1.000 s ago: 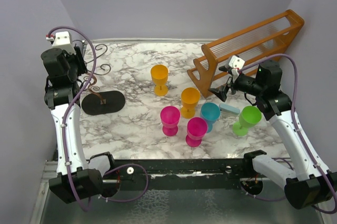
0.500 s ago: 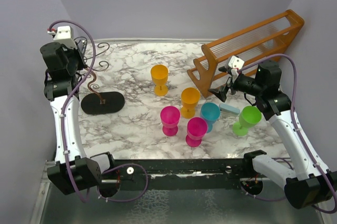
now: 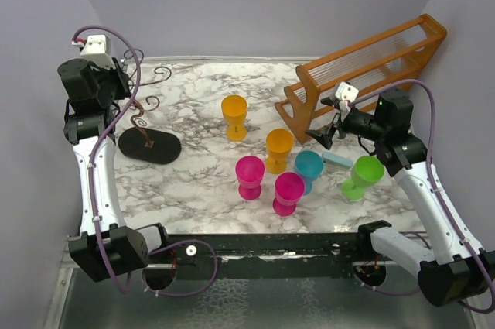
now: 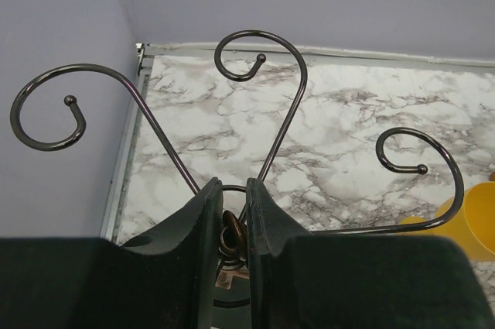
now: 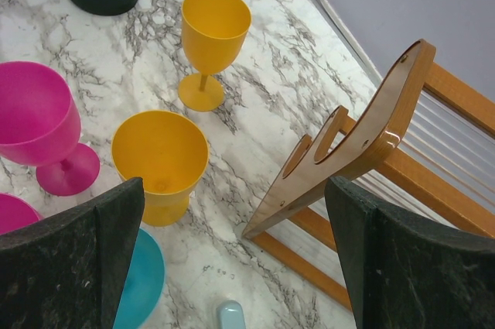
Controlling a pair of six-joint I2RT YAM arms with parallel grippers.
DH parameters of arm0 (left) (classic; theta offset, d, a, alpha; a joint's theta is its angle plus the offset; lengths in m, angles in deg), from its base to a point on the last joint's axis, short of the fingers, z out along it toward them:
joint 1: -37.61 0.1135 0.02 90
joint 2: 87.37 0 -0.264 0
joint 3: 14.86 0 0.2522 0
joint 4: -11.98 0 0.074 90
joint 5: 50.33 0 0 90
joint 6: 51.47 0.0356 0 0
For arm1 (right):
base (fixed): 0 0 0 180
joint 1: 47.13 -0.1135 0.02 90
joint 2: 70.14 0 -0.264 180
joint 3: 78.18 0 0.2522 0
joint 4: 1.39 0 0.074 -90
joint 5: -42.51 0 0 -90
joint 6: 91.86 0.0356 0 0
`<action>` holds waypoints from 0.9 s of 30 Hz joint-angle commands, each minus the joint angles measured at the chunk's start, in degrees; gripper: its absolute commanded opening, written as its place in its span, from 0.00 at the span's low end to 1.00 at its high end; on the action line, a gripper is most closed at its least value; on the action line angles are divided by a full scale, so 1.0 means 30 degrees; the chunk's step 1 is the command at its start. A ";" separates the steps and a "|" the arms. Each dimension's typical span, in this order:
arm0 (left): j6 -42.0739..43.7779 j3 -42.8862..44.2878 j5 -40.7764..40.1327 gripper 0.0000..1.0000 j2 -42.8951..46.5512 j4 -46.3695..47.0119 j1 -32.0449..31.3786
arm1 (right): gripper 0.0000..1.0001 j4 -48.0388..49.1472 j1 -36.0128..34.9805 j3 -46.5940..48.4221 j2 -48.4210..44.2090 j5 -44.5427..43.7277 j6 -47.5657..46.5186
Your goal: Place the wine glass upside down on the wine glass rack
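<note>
Two fingers (image 4: 193, 221) of the left gripper (image 4: 232, 186) pinch almost together on the wine glass rack (image 4: 230, 234), at the hub where its hooks meet. Its curled arms fan out ahead of the fingertips. Its stem slants from the jaws down to the oval base (image 3: 149, 145) below them, which may be tipped off the table (image 3: 201, 104); that is hard to tell. A second ago these jaws stood wider and the base lay squarer. Opposite, the right gripper (image 5: 232, 186) gapes wide and empty above upright wine glasses (image 5: 215, 23), with the wooden rack (image 5: 363, 135) just beyond its fingertips.
</note>
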 commanded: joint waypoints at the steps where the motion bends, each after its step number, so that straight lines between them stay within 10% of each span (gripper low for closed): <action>1: -0.1299 0.0692 0.2208 0.00 -0.0222 0.1675 -0.0097 | 1.00 0.0614 -0.0122 -0.0259 0.0059 0.0277 -0.0029; 27: -0.4671 0.2852 0.5287 0.00 -0.3026 0.4619 -0.0319 | 1.00 0.0709 -0.0122 -0.0437 0.0411 0.0067 -0.0163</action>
